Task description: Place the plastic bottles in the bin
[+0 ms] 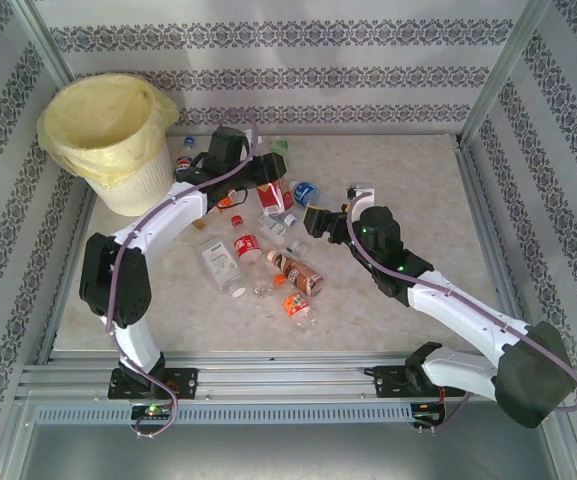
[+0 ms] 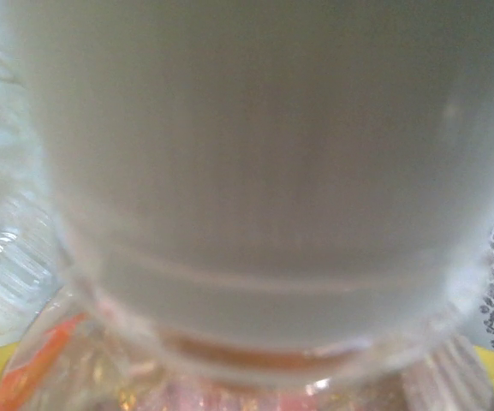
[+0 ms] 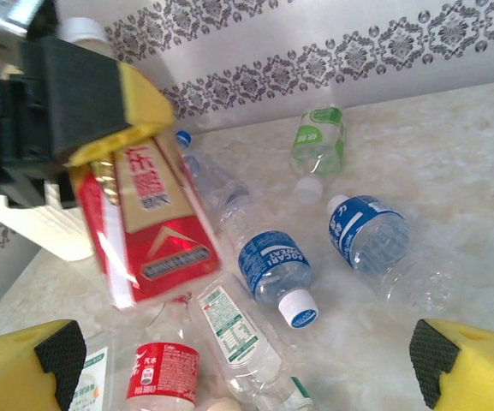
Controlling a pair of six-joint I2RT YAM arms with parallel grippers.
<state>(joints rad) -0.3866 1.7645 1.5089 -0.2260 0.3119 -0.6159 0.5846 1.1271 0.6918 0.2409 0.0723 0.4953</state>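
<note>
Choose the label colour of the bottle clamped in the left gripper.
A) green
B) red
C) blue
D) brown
B: in the right wrist view, the left gripper is closed on a bottle whose label is red.

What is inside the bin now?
Only the pale yellow bag shows inside the bin; its depths are hidden behind the folded-over rim.
</note>
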